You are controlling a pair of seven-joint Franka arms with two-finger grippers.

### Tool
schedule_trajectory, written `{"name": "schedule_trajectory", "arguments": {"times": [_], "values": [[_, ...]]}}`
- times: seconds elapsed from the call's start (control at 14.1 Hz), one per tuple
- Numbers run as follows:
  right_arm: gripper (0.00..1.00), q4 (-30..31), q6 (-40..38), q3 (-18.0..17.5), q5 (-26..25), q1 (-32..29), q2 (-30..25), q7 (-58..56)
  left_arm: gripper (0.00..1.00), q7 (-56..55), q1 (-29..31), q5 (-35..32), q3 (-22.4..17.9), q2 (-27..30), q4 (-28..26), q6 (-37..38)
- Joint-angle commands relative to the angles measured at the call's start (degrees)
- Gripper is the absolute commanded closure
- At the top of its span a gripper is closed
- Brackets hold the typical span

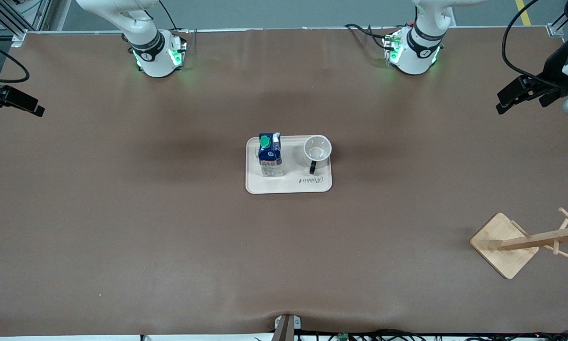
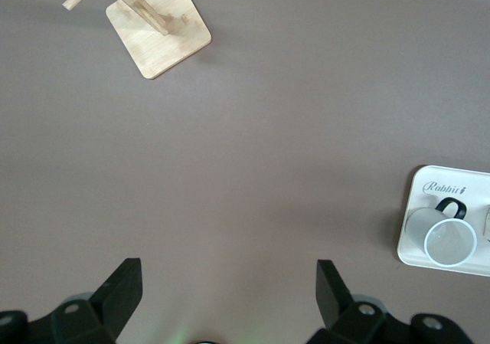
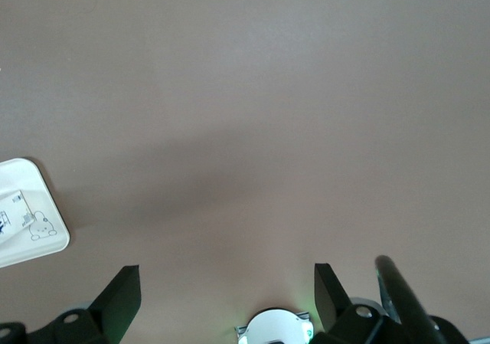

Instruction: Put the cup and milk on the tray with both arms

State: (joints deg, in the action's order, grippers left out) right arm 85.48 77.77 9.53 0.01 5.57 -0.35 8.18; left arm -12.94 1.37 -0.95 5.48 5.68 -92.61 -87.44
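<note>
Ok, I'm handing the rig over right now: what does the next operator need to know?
Left claw: open, holding nothing, up over the left arm's end of the table.
Right claw: open, holding nothing, up over the right arm's end of the table.
Milk: upright on the tray, toward the right arm's end.
Cup: upright on the tray beside the milk, toward the left arm's end, handle toward the front camera.
Done: both things are on the tray.
Left: nothing that shows. A wooden rack stands apart near the left arm's end.
</note>
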Motion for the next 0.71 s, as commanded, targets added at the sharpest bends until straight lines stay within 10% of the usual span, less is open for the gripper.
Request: {"name": "schedule_trajectory", "arguments": {"times": [0.0, 0.64], "values": [[0.0, 2.49, 0.63, -0.21, -1.24, 0.31, -3.42, -7.97, 0.0, 0.72, 0.38, 0.16, 0.23, 0.65, -0.12, 0.25], [0.0, 5.65, 1.68, 0.05, -0.71, 0.05, -5.53, -10.11, 0.0, 0.63, 0.3, 0.16, 0.23, 0.12, 0.59, -0.27]]}}
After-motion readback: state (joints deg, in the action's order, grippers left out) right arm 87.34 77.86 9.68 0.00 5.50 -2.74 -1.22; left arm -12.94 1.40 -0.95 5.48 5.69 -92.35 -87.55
